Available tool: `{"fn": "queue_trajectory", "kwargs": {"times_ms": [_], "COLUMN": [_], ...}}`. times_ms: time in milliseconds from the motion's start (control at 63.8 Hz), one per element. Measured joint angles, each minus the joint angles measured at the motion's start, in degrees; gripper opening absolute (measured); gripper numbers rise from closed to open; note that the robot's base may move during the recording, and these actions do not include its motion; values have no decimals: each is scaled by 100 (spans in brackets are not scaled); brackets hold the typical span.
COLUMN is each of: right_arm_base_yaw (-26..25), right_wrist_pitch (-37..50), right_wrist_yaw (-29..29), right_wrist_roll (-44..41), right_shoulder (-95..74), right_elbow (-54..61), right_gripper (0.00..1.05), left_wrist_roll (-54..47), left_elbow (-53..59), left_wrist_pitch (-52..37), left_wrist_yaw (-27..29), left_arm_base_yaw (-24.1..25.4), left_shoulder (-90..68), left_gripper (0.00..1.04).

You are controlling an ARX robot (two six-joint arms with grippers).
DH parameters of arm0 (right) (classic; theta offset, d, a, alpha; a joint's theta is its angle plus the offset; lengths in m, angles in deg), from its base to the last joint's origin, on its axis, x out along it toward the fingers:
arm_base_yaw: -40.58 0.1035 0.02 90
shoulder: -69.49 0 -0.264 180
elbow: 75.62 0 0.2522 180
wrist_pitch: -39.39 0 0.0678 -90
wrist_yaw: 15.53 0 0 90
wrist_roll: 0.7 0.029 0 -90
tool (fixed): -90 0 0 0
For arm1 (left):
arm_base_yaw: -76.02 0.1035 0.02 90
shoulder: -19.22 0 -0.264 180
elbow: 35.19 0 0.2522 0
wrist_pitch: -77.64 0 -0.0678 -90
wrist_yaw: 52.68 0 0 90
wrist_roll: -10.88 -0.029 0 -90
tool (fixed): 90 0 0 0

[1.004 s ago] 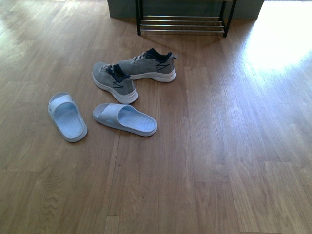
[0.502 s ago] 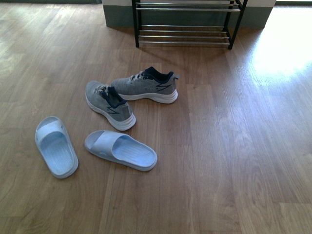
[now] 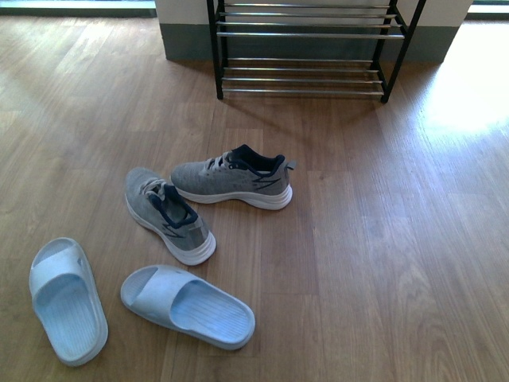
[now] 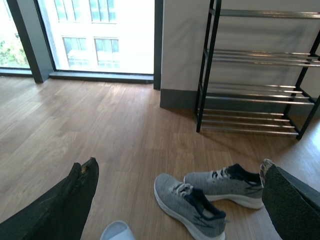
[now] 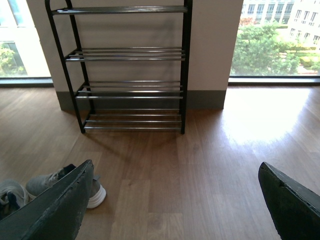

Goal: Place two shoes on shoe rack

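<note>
Far sneaker (image 3: pixel 231 181): grey knit, white sole, navy lining, zigzag mark.

- The shoe rack (image 3: pixel 302 79), black-framed with chrome rods, stood at 12 o'clock against the wall.
- The far sneaker (image 3: pixel 231 179), grey knit with a white sole and navy lining, stood upright on the floor with its toe toward 9 o'clock.
- The near sneaker (image 3: pixel 169 213) sat just beside it at 8 o'clock, toe toward 11 o'clock.
- The left slipper (image 3: pixel 66 301), pale blue, lay sole-down at 7 o'clock.
- The right slipper (image 3: pixel 188 306) lay near it, toe toward 10 o'clock.
</note>
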Motion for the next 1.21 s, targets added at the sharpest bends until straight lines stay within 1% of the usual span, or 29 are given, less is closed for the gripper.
{"fn": "queue_trajectory", "kwargs": {"times_ms": [549, 580, 612, 627, 643, 659, 674, 690, 706, 737, 815, 894, 1004, 1082, 1207], "right_arm_base_yaw": [0, -37, -299, -387, -455, -457, -400, -267, -210, 109, 726, 1220, 1727, 1989, 2310], "right_wrist_pitch": [0, 0, 111, 201, 302, 575, 758, 1045, 1145, 1585, 2463, 3045, 3491, 3624, 3547], "right_wrist_yaw": [0, 170, 1047, 1366, 1659, 2164, 2343, 2393, 2391, 2288, 1853, 1528, 1102, 929, 772], "right_wrist_roll": [0, -15, -85, -105, -109, -131, -140, -166, -179, -245, -361, -439, -483, -509, -586], "right_shoulder": [-13, -37, -278, -431, -616, -1145, -1467, -1965, -2149, -3073, -4988, -6679, -8533, -9729, -11302], "right_elbow": [0, -9, -31, -48, -77, -177, -240, -354, -404, -684, -1272, -1825, -2625, -3296, -4371], "right_gripper": [96, 96, 96, 96, 96, 96, 96, 96, 96, 96, 96, 96, 96, 96, 96], "left_wrist_roll": [0, 0, 0, 0, 0, 0, 0, 0, 0, 0, 0, 0, 0, 0, 0], "left_elbow": [0, 0, 0, 0, 0, 0, 0, 0, 0, 0, 0, 0, 0, 0, 0], "left_wrist_pitch": [-2, 0, 0, 0, -2, -2, 0, -2, 0, -2, 0, 0, 0, 0, 0], "left_wrist_yaw": [2, 2, 2, 0, -2, 0, 0, 2, 2, 2, 0, 2, 0, 2, 2], "left_arm_base_yaw": [0, 0, 0, 0, 0, 0, 0, 0, 0, 0, 0, 0, 0, 0, 0], "left_shoulder": [0, 0, 0, 0, 0, 0, 0, 0, 0, 0, 0, 0, 0, 0, 0], "left_gripper": [95, 95, 95, 95, 95, 95, 95, 95, 95, 95, 95, 95, 95, 95, 95]}}
